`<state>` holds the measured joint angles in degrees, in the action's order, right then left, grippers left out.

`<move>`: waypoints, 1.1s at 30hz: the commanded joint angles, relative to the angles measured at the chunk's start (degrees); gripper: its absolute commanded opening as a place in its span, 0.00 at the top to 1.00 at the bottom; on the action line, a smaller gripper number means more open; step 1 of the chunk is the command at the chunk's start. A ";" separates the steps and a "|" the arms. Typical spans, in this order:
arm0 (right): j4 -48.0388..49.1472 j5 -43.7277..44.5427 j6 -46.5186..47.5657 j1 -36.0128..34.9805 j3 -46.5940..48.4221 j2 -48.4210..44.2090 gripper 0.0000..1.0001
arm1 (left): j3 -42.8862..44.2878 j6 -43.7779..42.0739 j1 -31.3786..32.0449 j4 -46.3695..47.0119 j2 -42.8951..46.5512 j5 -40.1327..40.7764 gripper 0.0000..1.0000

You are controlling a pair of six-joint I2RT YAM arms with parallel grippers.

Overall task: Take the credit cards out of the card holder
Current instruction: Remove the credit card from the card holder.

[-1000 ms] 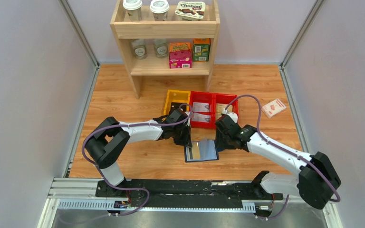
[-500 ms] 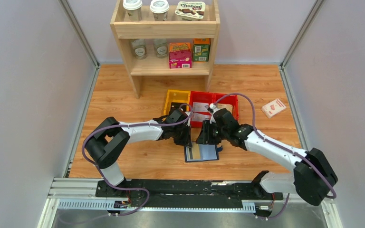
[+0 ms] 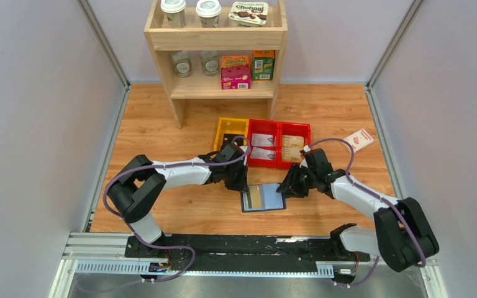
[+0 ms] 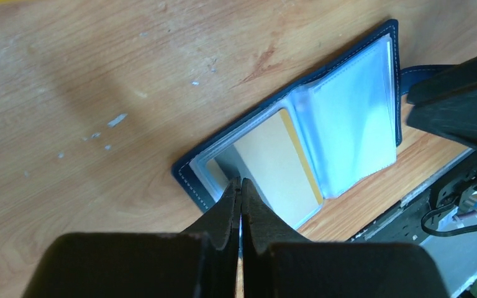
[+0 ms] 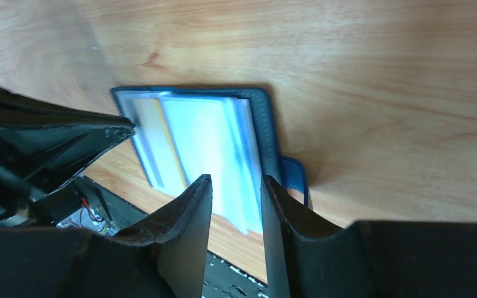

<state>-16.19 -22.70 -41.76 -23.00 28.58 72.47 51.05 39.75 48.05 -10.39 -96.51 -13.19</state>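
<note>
The left tool (image 4: 241,185) is clenched, its tips together at the edge of the card holder's (image 4: 348,118) left page. I cannot tell whether anything thin is pinched there. The right tool (image 5: 236,186) is released, fingers apart over the right-hand sleeves. One holder lies open on the wooden surface (image 4: 99,93) between the two tools. One tan card (image 4: 276,158) shows in its left sleeve. The right wrist view shows the snap tab (image 5: 293,177), which that tool hides from overhead. Only the overhead view shows one white-and-red box (image 3: 358,140), well apart.
</note>
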 commanded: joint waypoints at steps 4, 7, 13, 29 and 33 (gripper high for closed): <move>6.58 -4.18 1.07 -2.13 1.48 -9.80 0.64 | -0.95 -0.55 0.38 -3.14 7.29 3.26 0.91; 12.12 -8.31 0.10 -3.45 1.57 -8.58 0.65 | -0.60 -0.37 0.38 -3.49 9.40 3.26 0.88; 19.60 -10.26 -2.27 -5.38 0.87 -2.08 0.65 | 0.98 -0.72 0.38 -4.02 6.17 -0.34 0.91; 22.69 -13.33 -2.19 -6.70 2.10 14.54 0.64 | 2.48 -2.22 0.38 -8.85 -0.26 -2.28 1.00; 23.66 -14.83 -2.01 -7.23 2.62 15.77 0.64 | 2.13 -2.48 0.38 -8.94 -0.78 -2.28 1.00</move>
<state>4.99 -35.79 -43.94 -29.47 29.12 86.85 52.03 38.59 48.05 -18.26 -96.36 -15.18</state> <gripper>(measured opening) 0.356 0.007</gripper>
